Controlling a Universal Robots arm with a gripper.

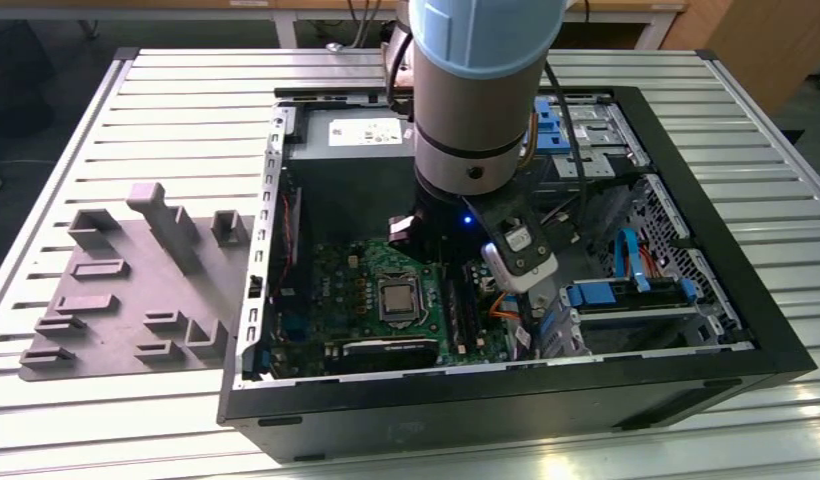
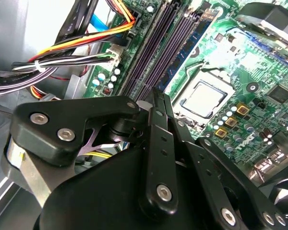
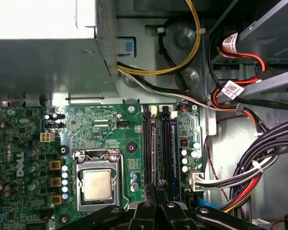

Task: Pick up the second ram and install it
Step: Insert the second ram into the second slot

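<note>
Second ram: we cannot pick it out among the slots (image 3: 151,143) | gripper (image 2: 159,98) fingers (image 2: 158,143) pressed together over them | arm (image 1: 477,100) upright inside case (image 1: 517,405)

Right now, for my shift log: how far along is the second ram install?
Done: the gripper is inside the case, over the green board's slots. In hand: its fingers are shut; whether the second ram sits between them I cannot tell. Left: seating it in a slot is not evident.
</note>
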